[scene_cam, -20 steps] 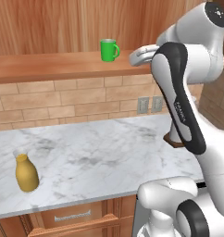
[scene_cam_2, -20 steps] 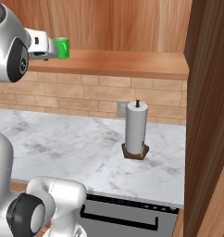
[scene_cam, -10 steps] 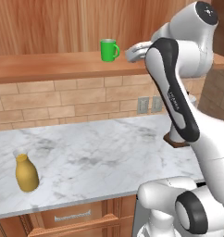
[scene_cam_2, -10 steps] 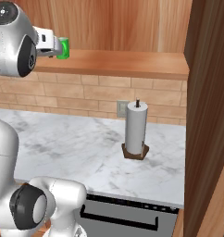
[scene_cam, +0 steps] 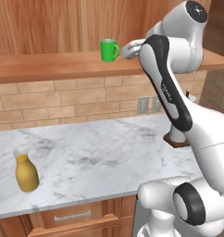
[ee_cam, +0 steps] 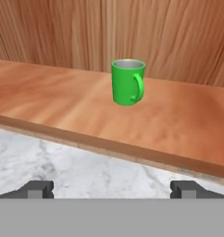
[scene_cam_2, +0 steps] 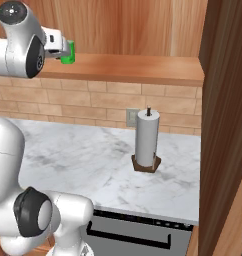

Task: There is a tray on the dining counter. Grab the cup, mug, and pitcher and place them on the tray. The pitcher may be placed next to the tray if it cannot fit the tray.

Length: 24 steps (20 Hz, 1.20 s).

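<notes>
A: Where do we have the gripper (ee_cam: 112, 189)?

B: Raised to shelf height, level with the wooden shelf (ee_cam: 63, 111). In the hand view its two dark tips sit far apart at 7 and 5 o'clock, so the jaws are spread wide with nothing between them.

A: And the mug (ee_cam: 127, 82)?

B: At 12 o'clock from the tips in the hand view, upright on the shelf, handle turned toward 3 o'clock, pale inside. It stands apart from the gripper; we touch nothing. In the left base view the mug (scene_cam: 108, 49) stands just to the 9 o'clock side of the hand, near but not touching.

A: What do we see from the right base view?

B: The mug (scene_cam_2: 68, 54) peeks out from behind the hand, on the shelf (scene_cam_2: 143, 67) in front of the wood-panelled wall.

A: The pitcher (scene_cam: 27, 172)?

B: Upright on the marble counter (scene_cam: 95, 162) below, at 8 o'clock in the left base view, well apart from the mug.

A: Anything else on that counter?

B: A paper towel roll (scene_cam_2: 146, 137) on a dark stand, at 3 o'clock from the arm in the right base view, in front of the brick wall (scene_cam_2: 98, 102).
</notes>
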Motion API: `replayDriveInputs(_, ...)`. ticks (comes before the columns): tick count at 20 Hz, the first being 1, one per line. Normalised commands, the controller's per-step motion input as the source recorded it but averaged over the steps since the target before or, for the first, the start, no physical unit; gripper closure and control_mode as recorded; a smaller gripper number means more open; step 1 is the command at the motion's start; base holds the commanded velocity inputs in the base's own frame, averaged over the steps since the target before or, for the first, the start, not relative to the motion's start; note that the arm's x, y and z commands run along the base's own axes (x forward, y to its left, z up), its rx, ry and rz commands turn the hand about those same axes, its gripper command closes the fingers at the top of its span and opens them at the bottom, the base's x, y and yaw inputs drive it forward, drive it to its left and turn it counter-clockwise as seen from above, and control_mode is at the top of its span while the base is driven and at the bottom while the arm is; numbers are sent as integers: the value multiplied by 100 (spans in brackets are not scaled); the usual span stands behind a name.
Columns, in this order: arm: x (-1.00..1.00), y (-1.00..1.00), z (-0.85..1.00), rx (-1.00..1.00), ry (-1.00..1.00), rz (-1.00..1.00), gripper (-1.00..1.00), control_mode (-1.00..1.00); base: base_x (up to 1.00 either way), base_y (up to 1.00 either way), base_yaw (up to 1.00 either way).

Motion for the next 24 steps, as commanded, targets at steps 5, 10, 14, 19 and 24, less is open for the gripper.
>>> replayDriveInputs(5, 20, 13, 0, 0, 0, 1, -100, -100, 0, 0, 0)
replayDriveInputs(10, 24, 13, 0, 0, 0, 1, -100, -100, 0, 0, 0)
replayDriveInputs(14, 18, 1, 0, 0, 0, 2, -100, -100, 0, 0, 0)
replayDriveInputs(19, 22, 0, 0, 0, 0, 5, -100, -100, 0, 0, 0)
replayDriveInputs(24, 22, 0, 0, 0, 0, 3, -100, -100, 0, 0, 0)
